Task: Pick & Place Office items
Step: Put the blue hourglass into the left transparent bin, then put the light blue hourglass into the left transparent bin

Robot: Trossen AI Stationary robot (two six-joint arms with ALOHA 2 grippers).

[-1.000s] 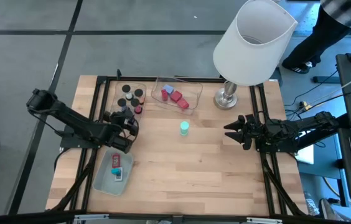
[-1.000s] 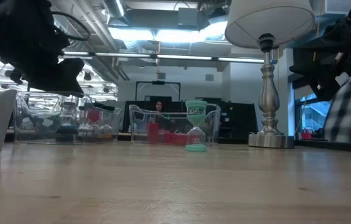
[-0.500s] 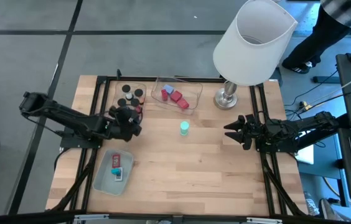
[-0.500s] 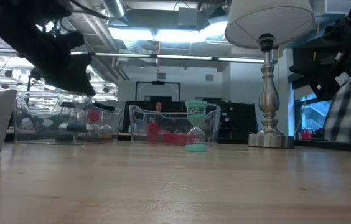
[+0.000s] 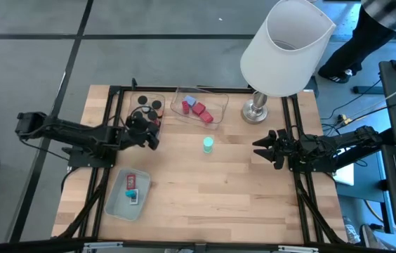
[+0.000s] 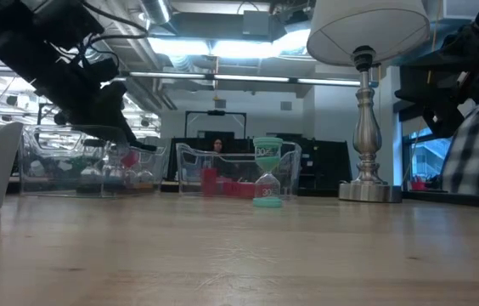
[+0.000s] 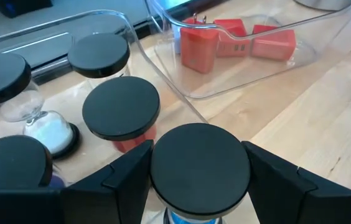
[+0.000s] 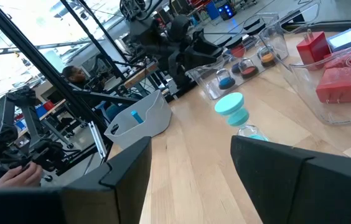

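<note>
Seen from above, the left gripper [image 5: 144, 131] hangs at the clear tray's [image 5: 133, 98] edge; the right gripper [image 5: 262, 147], released and empty, waits far across the surface. At the left wrist, it reaches for a black-capped sand timer [image 7: 200, 165]: light, fragile glass, best held by its cap
</note>
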